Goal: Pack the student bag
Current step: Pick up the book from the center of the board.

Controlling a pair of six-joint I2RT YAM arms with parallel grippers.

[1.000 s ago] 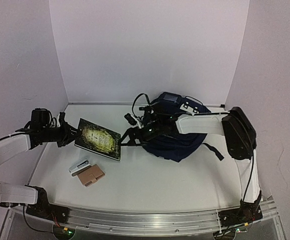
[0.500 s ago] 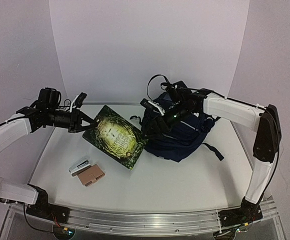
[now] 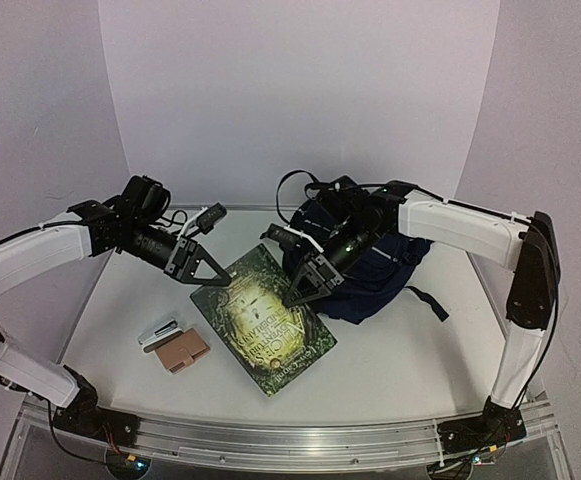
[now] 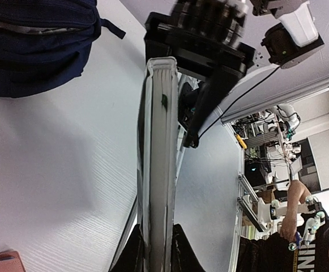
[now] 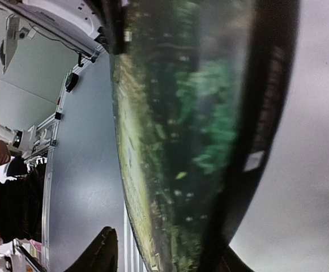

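The student bag [image 3: 382,272], dark navy, lies at the back centre of the table; a part of it shows in the left wrist view [image 4: 34,45]. A green-covered book [image 3: 270,325] hangs tilted in front of the bag. My left gripper [image 3: 213,279] is shut on its upper left corner. In the left wrist view the book [image 4: 159,141] stands edge-on between that gripper's [image 4: 156,256] fingers. My right gripper [image 3: 292,297] is at the book's far edge. In the right wrist view the blurred cover [image 5: 175,141] lies between its jaws [image 5: 167,258], with one finger [image 5: 105,252] clear of it.
A tan case [image 3: 182,350] and a small white and grey item [image 3: 158,333] lie at the front left. One of the bag's black straps [image 3: 428,300] trails to the right. White backdrop walls close the back and both sides.
My left arm has swung the book rightward and toward the front, turning its cover up. My right gripper has moved with it, staying at the book's far edge.
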